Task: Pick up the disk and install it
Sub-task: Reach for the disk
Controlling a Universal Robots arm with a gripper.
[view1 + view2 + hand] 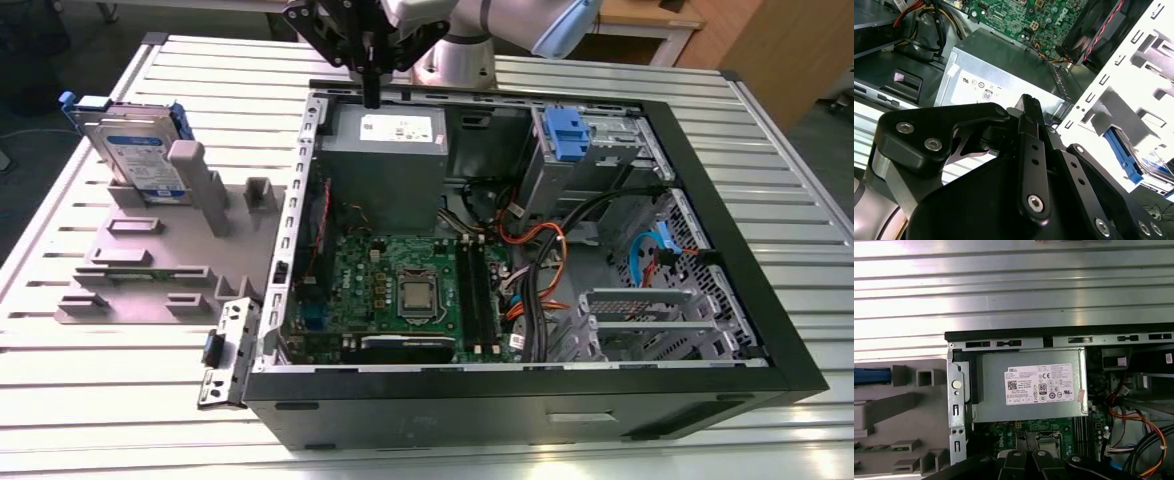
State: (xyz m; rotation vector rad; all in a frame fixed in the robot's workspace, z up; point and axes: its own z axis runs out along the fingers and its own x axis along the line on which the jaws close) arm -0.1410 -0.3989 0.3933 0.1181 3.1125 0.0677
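Arm: we saw one arm (467,30), reaching in over the far side of the table (80,400).
Jaws: one pair, clenched together with nothing between them. They pointed down over the far wall of the case, right above the power supply.
Disk: one disk (140,150), standing upright on its edge in the grey fixture, at the exterior view's left. It was well apart from the jaws and not yet in the case. Its blue carrier framed it.
Fixture: one grey stepped fixture (147,260), lying on the table just beside the case.
Case: one open computer case (534,390), lying on its side.
Inside the case: one power supply (387,140), one motherboard (400,285) and one blue bracket (566,135). The bracket was in the metal drive bay, on the exterior view's right.
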